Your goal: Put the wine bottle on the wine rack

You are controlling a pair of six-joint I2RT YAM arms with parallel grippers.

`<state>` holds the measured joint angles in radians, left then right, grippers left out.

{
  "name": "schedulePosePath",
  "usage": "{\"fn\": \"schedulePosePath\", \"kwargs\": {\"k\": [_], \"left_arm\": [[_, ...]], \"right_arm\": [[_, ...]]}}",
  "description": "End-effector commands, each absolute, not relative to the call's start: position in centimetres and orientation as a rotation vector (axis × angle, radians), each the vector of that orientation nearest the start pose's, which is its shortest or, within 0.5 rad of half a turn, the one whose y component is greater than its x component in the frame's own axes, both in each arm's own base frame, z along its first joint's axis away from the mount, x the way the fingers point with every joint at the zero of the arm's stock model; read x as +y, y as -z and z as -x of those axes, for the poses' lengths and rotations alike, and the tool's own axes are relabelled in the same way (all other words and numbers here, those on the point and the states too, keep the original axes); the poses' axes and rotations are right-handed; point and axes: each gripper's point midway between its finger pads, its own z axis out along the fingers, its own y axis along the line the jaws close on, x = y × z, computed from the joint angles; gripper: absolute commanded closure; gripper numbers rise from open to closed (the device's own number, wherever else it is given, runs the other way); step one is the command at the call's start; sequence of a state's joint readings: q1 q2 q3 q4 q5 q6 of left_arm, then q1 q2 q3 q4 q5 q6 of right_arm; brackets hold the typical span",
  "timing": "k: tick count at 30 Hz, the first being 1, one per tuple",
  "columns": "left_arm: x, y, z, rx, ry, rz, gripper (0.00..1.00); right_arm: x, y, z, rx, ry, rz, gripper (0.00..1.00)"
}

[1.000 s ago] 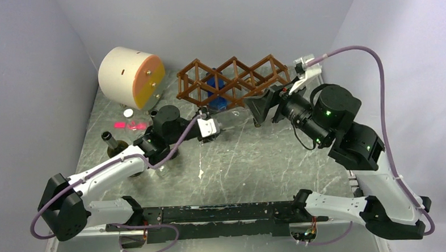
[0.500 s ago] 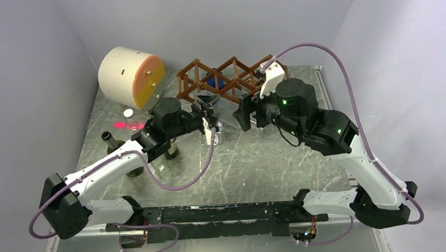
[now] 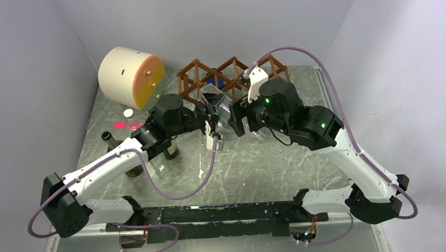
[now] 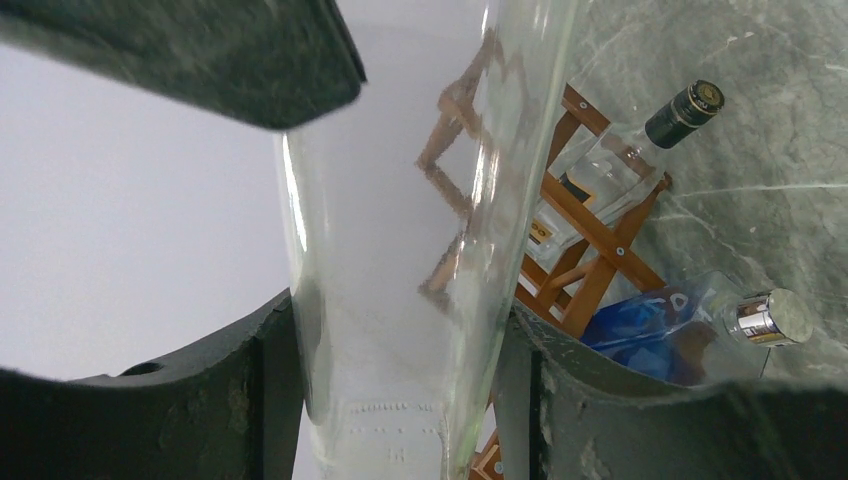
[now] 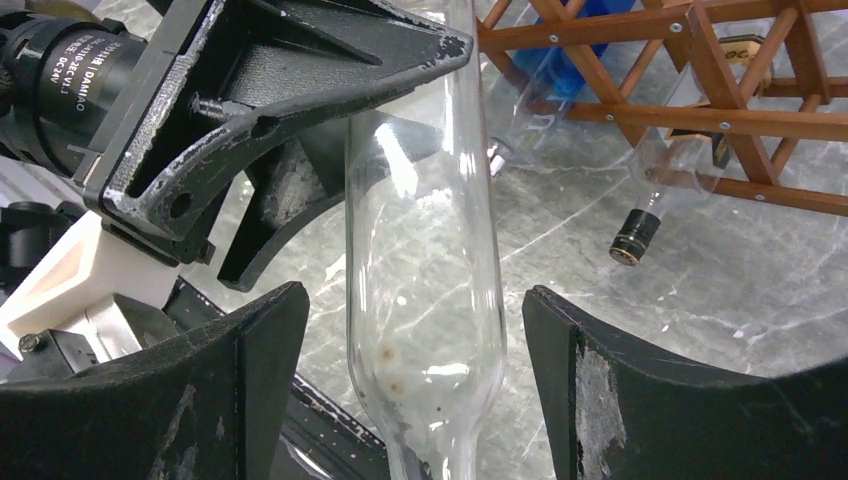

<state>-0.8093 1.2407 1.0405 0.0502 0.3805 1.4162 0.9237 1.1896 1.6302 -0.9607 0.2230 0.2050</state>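
A: Where's the wine rack [image 3: 230, 74]?
B: Just beyond both sets of fingertips, with a blue bottle [image 4: 650, 320] and a black-capped bottle [image 4: 610, 165] lying in its cells.
A: And the clear wine bottle [image 5: 425, 250]?
B: Off the rack, clamped between the fingers of the left gripper [image 4: 400, 310] (glass touching both of them).
A: The right gripper [image 5: 415, 300]?
B: Spread apart, one finger on either side of the same bottle's body, a gap showing on each side

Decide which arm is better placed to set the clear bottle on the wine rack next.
Right. The left fingers are shut on the clear bottle, close to the wine rack. The right fingers already straddle it, with gaps on both sides, ready to take it over.
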Motion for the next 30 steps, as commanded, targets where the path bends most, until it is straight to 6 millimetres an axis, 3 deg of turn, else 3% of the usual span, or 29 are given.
{"fn": "schedulePosePath", "kwargs": {"k": [1, 10, 14, 16, 22, 24, 27, 29, 30], "left_arm": [[-33.7, -38.2, -26.3, 0.331, -0.154, -1.554, 0.93], [-33.5, -38.1, -26.7, 0.358, -0.163, -1.532, 0.93], [-33.4, -38.1, -27.0, 0.378, -0.164, -1.526, 0.93], [-33.4, -38.0, -27.1, 0.387, -0.165, -1.524, 0.93], [-33.3, -38.0, -27.1, 0.415, -0.136, -1.510, 0.91], [-33.4, -37.9, -27.1, 0.424, -0.129, -1.512, 0.82], [-33.3, -37.5, -27.3, 0.431, -0.135, -1.497, 0.54], [-33.2, -37.3, -27.4, 0.434, -0.142, -1.479, 0.40], [-33.2, -37.1, -27.6, 0.444, -0.143, -1.478, 0.04]], "right_arm": [[23.5, -34.3, -20.7, 2.065, -0.458, 0.668, 0.18], [24.1, -32.0, -20.6, 2.122, -0.461, 0.679, 0.15], [24.2, -31.5, -20.6, 2.139, -0.460, 0.674, 0.20], [24.3, -31.5, -20.6, 2.141, -0.463, 0.670, 0.29], [23.1, -32.4, -21.8, 2.110, -0.398, 0.560, 0.68], [22.9, -33.0, -22.1, 2.089, -0.391, 0.534, 0.85], [22.3, -34.0, -22.6, 2.054, -0.373, 0.487, 1.00], [21.8, -34.5, -23.0, 2.034, -0.348, 0.447, 1.00], [21.5, -34.9, -23.2, 2.021, -0.339, 0.426, 1.00]]}}
